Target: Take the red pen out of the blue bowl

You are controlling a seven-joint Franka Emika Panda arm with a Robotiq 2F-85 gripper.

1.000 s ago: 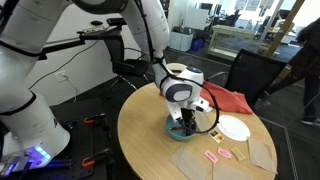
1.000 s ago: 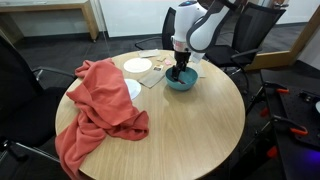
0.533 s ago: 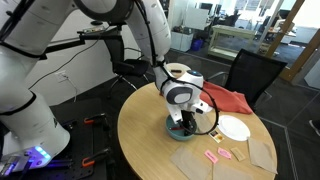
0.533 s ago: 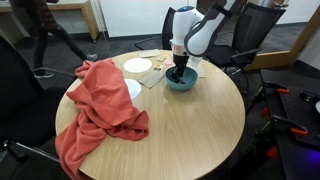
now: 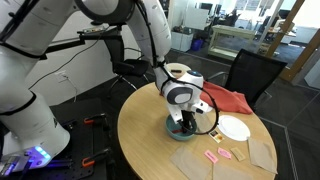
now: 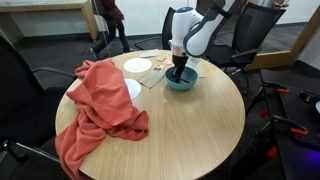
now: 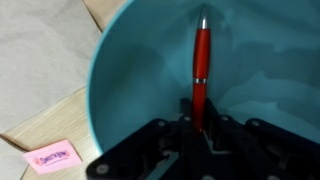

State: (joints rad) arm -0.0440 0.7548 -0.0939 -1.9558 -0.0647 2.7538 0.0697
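Observation:
The red pen (image 7: 201,65) lies inside the teal-blue bowl (image 7: 130,70), stretching from the gripper toward the far wall in the wrist view. My gripper (image 7: 198,118) reaches down into the bowl and its black fingers are shut on the pen's near end. In both exterior views the gripper (image 5: 182,122) (image 6: 179,72) stands straight down inside the bowl (image 5: 178,130) (image 6: 184,84) on the round wooden table (image 6: 190,130). The pen itself can be seen there in the bowl under the gripper.
A big red cloth (image 6: 95,100) drapes over one side of the table and also shows behind the bowl (image 5: 228,100). A white plate (image 5: 235,128) (image 6: 137,65), brown paper napkins (image 5: 190,157) and pink packets (image 5: 224,154) (image 7: 52,156) lie near the bowl. Black chairs (image 5: 250,70) stand around.
The gripper's fingers have closed on the red pen inside the bowl. The arm has moved down a little. A person in the background has walked across the room.

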